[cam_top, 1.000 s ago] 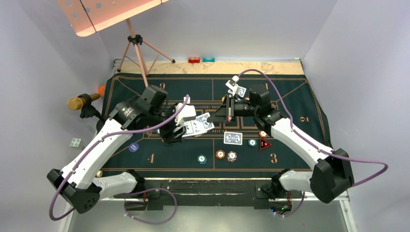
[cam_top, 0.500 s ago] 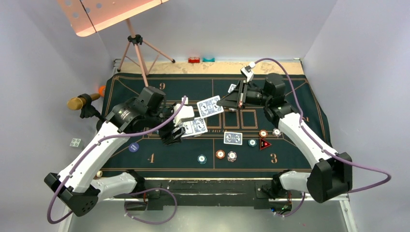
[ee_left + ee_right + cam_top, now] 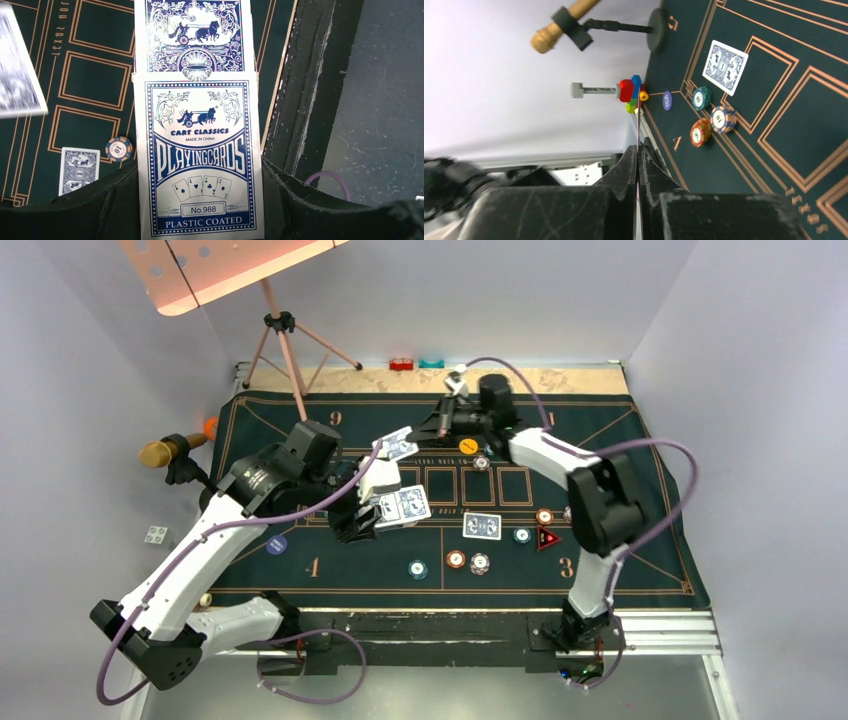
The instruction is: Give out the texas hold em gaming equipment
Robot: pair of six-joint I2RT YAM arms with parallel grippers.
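Observation:
My left gripper (image 3: pixel 199 171) is shut on an upright blue-and-white playing card box (image 3: pixel 200 160), with the deck (image 3: pixel 195 35) sticking out of its top; from above the box (image 3: pixel 402 505) hangs over the mat's left middle. Further back, my right gripper (image 3: pixel 428 430) is shut on a single card (image 3: pixel 397 443). In its wrist view that card (image 3: pixel 638 125) shows edge-on between the closed fingers. Other cards lie face down on the felt. Striped chips (image 3: pixel 455 559), a red triangle marker (image 3: pixel 547 538), a blue disc (image 3: pixel 277 544) and a yellow disc (image 3: pixel 468 445) lie around them.
The green felt mat (image 3: pixel 640 455) covers the table. A pink stand's tripod (image 3: pixel 283 335) rests on the far left corner. A microphone (image 3: pixel 165 451) sits off the left edge. Small red (image 3: pixel 401 365) and teal (image 3: pixel 431 364) blocks lie at the far edge.
My right arm has swung from the mat's middle toward the far left, carrying one card away from the deck. The left arm and the box have barely moved.

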